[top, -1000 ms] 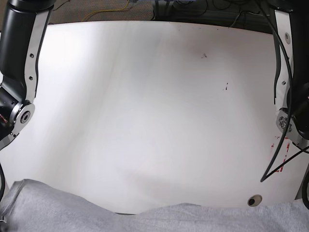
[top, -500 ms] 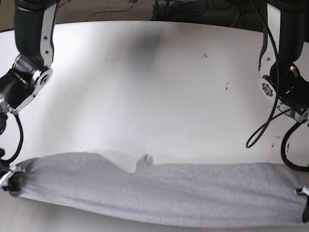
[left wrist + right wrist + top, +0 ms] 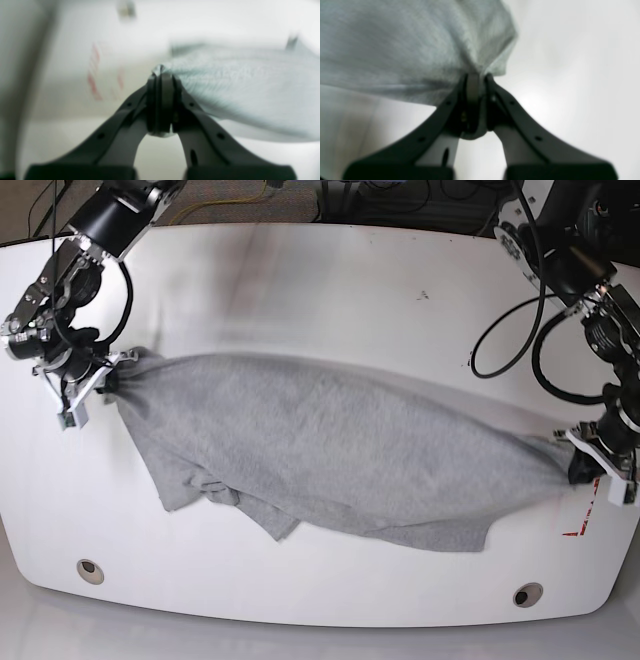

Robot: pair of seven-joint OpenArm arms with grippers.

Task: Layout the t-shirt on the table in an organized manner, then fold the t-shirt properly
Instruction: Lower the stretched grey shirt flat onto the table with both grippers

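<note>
Left gripper clamped on shirt corner; right gripper pinched on opposite corner. T-shirt stretched between them across table, lower part bunched, sagging toward near edge. Step: layout, spreading shirt. Next likely: lower cloth flat, keep tension, smooth bunched fold. No containers visible.

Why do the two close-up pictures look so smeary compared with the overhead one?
Both wrist views are blurred: the heather-grey cotton t-shirt and glossy white table smear, while each closed gripper stays fairly crisp. The base view is sharp, with soft glare on the tabletop.
</note>
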